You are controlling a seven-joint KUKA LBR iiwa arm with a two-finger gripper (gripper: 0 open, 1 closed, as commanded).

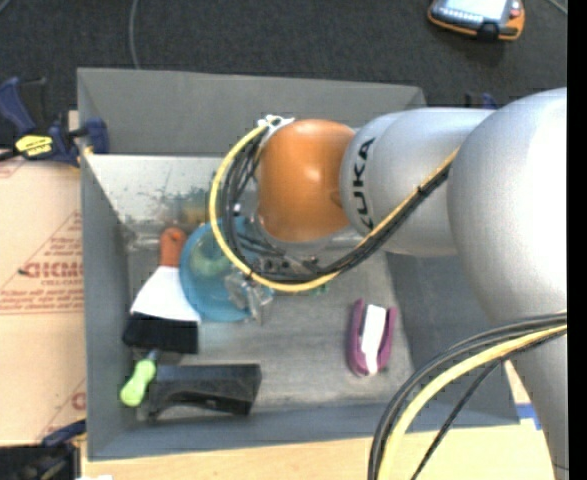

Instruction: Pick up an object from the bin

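Observation:
My gripper (248,294) hangs below the arm's wrist at the bin's middle left, right at the right-hand edge of a translucent blue round cup (203,273). It looks to touch the cup; whether it holds the cup is hidden. Just left of the cup lies a white wedge-shaped brush with a black base (163,313). The brush's small orange handle points toward the bin's sloping back wall.
A black handle-shaped tool (205,388) and a lime-green grip (138,382) lie along the bin's front left. A purple and white oblong thing (370,338) lies alone at the front right. The arm covers the bin's back right.

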